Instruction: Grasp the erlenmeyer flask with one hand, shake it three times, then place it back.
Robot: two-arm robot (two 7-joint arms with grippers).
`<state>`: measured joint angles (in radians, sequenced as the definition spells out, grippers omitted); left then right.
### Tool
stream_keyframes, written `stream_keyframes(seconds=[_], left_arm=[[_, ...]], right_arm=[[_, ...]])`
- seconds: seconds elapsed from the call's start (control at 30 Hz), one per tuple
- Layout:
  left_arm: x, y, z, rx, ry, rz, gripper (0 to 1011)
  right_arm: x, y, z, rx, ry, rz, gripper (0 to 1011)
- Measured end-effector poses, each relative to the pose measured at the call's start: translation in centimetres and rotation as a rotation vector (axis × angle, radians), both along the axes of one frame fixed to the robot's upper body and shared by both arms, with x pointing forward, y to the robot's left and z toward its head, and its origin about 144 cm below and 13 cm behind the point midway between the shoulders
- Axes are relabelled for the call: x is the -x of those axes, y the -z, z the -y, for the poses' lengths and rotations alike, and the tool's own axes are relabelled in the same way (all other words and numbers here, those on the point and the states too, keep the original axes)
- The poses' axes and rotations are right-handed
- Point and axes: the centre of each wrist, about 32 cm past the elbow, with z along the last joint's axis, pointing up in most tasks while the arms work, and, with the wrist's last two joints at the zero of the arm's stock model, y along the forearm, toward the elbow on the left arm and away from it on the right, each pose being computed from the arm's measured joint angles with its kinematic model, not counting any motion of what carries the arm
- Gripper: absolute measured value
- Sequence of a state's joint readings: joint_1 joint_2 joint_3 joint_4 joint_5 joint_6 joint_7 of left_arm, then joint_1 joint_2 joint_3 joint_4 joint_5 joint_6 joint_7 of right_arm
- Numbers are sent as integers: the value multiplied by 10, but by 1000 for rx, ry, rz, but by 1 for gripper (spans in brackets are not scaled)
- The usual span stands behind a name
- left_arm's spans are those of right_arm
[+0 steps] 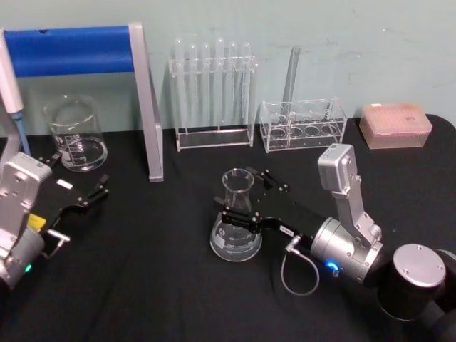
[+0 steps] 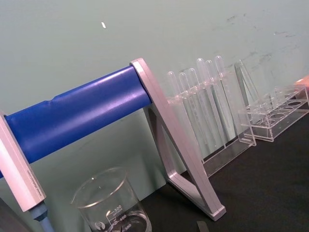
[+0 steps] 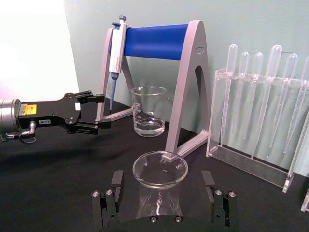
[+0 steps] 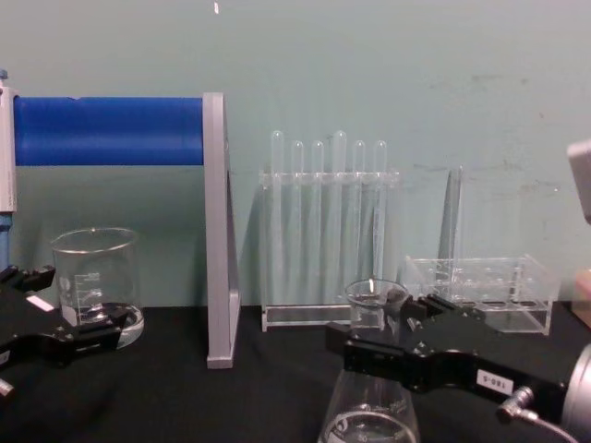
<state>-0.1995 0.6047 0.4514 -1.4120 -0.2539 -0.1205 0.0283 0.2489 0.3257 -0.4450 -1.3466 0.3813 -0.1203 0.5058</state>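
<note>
Black table top (image 1: 142,285) lies below a pale green wall (image 1: 320,28). One blue-and-grey stand (image 1: 71,50) upper left, two clear plastic racks (image 1: 212,100), one glass beaker (image 1: 75,135). One clear conical erlenmeyer flask (image 1: 236,231) stands at centre, its neck between the spread fingers of the black right gripper (image 1: 241,196); the black left gripper (image 1: 91,196), lower left, is spread too

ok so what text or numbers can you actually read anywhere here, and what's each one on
"500", "400", "300": graduations on the beaker.
On the right gripper, a white label: characters too blurred to read.
On the left gripper, a yellow label: print too small to read.
On the erlenmeyer flask: no print legible.
</note>
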Motion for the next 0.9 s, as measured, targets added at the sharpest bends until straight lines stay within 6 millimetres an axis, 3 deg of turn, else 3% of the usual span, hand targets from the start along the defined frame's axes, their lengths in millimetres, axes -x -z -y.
stream_keyframes(seconds=[0.9], left_arm=[[0,0,0,0,0,0,1001]], right_arm=[[0,0,-3,19,-6,8,1003]])
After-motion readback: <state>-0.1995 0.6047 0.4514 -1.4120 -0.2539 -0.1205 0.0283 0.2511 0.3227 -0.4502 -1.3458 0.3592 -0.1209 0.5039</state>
